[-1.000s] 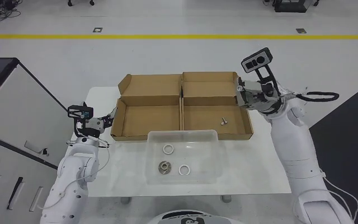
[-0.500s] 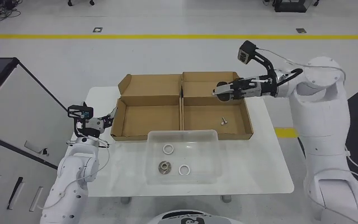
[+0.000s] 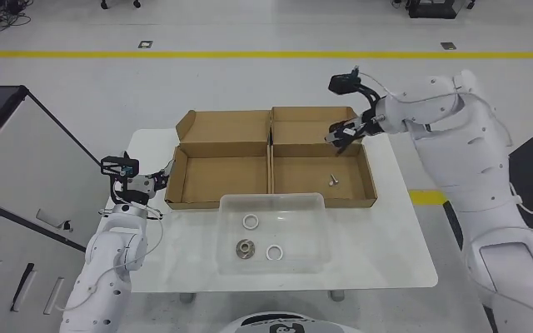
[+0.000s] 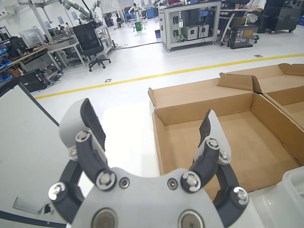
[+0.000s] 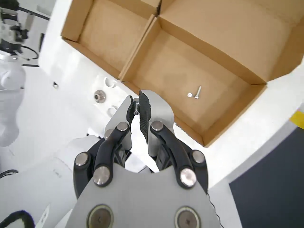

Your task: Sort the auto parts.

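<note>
My right gripper (image 3: pixel 340 141) hangs above the back part of the right cardboard box (image 3: pixel 304 179), shut on a small dark screw (image 5: pixel 135 106) pinched between its pads. A silver bolt (image 3: pixel 333 178) and a small washer (image 5: pixel 189 94) lie on that box's floor. The left cardboard box (image 3: pixel 221 179) holds nothing. In front of the boxes, a clear plastic bin (image 3: pixel 271 197) contains two white rings (image 3: pixel 250 221) (image 3: pixel 275 251) and a metal flange (image 3: pixel 243 247). My left gripper (image 4: pixel 147 109) is open beside the left box's outer wall, over the table's left edge.
The white table (image 3: pixel 391 241) has free room to the right of the bin and boxes. Both box lids (image 3: pixel 229 129) stand open toward the far side. A grey panel (image 3: pixel 33 158) stands off the table's left side.
The right arm has swung out over the right box, its gripper going left and then a little back to the right with the screw in it. The left arm has kept still.
</note>
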